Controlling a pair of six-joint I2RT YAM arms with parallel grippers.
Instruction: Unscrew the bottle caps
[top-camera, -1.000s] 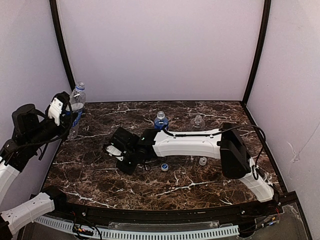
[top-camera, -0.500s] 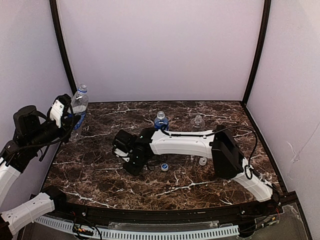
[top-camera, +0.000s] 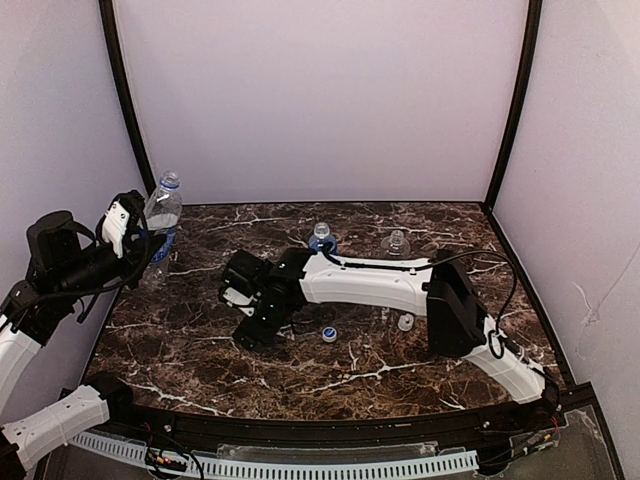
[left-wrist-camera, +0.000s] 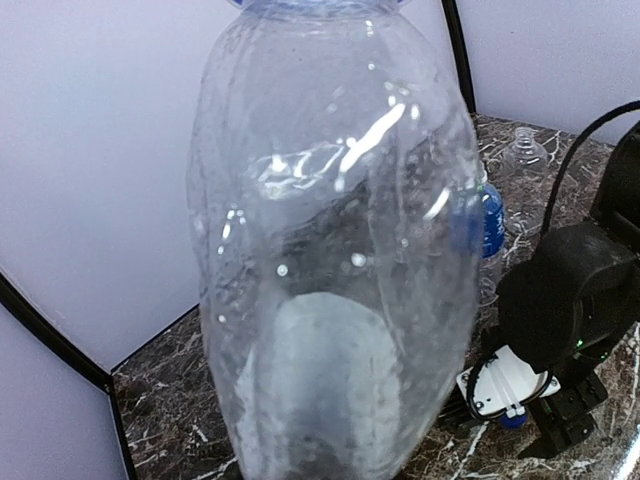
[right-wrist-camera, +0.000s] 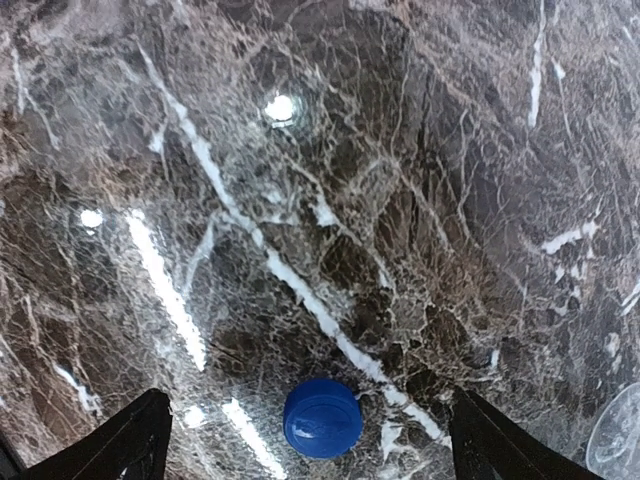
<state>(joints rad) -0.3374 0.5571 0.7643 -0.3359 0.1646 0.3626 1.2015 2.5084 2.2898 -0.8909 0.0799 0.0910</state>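
Looks almost finished. Has a blue cap (right-wrist-camera: 322, 417) lying loose on the table (top-camera: 200, 360), at 6 o'clock in the right wrist view, just under the right gripper (top-camera: 250, 328). Holds those jaws spread wide, touching nothing. Holds the lifted bottle (top-camera: 163, 208) up in the air at 9 o'clock with the left gripper (top-camera: 143, 240), jaws pinching its body. Shows a white cap (top-camera: 329, 334) and a second white cap (top-camera: 405, 322) loose just off the middle, toward 5 o'clock. Shows two more bottles standing at 12 o'clock, a blue-label bottle (top-camera: 321, 240) and a clear bottle (top-camera: 396, 242), both seeming open on top. Probably leaves only setting the lifted bottle down. Cannot see its neck well enough to be sure.
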